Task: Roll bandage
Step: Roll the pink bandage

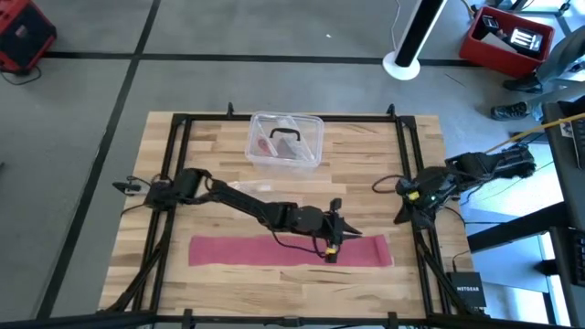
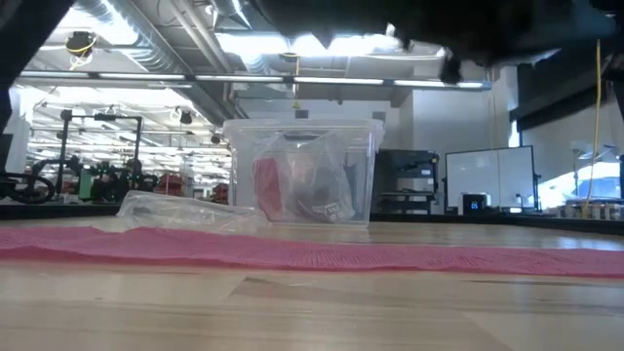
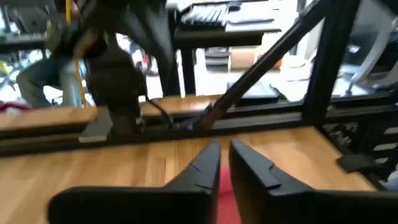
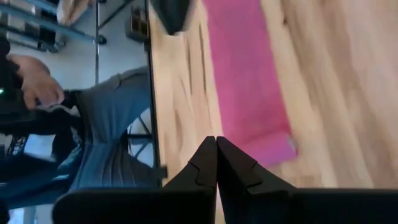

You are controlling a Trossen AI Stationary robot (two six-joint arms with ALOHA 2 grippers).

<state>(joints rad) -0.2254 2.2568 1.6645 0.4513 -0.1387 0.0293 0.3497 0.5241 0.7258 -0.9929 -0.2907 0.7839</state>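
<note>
1. Lying flat along the near edge of the table [image 1: 219, 137], the bandage [image 1: 256, 251] is a long pink strip whose long axis runs across the table from the left side to the right; its right end is rolled into a small roll.
2. Covering part of the strip in the high view, the left gripper [image 1: 333, 249] hangs over its right portion, so the cloth right under it is hidden.
3. From the left wrist view a narrow gap shows between the left gripper's two dark fingers [image 3: 261, 171], with a sliver of pink between them; whether they touch or pinch the cloth cannot be told.
4. In the low view the strip shows only as a thin pink band, and both its ends are cut off by the picture's edges.
5. Behind the strip, a crumpled clear wrapper [image 2: 180, 210] lies on the table, its outline faint.
6. Farther back stands a clear plastic box [image 1: 285, 140] with a red and a dark item inside, too blurred to name.
7. At the table's right edge the right gripper [image 1: 400, 219] waits well apart from the left one, fingers [image 4: 202, 165] pressed together on nothing; its wrist view shows the strip's right end just ahead.
8. Beyond the table edge that same view catches a person's legs, cropped.
</note>
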